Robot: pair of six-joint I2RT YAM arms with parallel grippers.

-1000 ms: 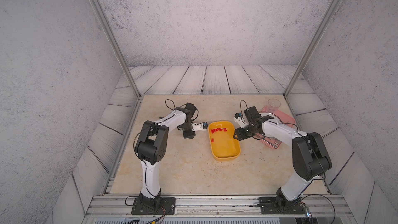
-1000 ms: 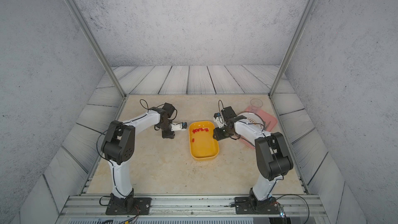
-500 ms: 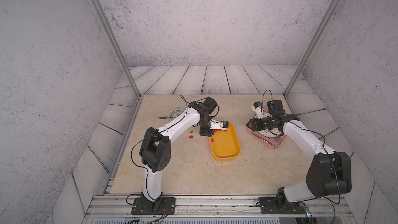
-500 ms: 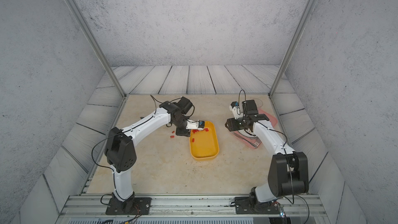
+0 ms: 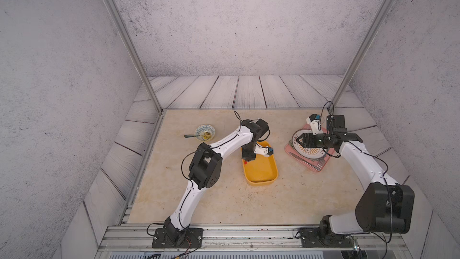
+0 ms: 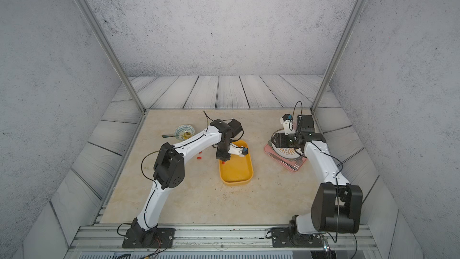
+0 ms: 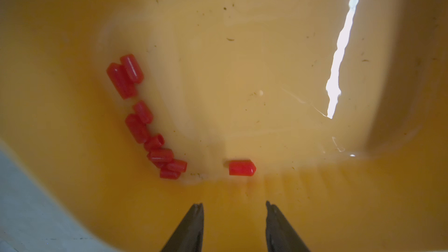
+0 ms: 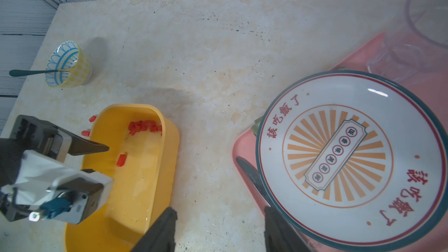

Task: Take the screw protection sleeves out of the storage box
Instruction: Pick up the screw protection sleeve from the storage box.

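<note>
The left gripper (image 7: 234,206), jaws apart and empty, is being held over the storage box (image 7: 242,44), whose 12 o'clock end is being occupied by screw protection sleeves (image 7: 137,127). The right gripper (image 8: 220,210), jaws apart, is being held at the box's 2 o'clock.

The left arm (image 5: 231,143) and right arm (image 5: 358,158) wear white shells dotted with tiny dark screws, bulky black joint housings (image 5: 205,170) and thin looping black cables (image 5: 182,168). Black base plates (image 5: 177,237) anchor them. The left end effector (image 7: 234,206) has dark tapered fingers (image 7: 191,229), and its white camera block (image 5: 261,150) carries a blue connector (image 5: 270,150).
</note>
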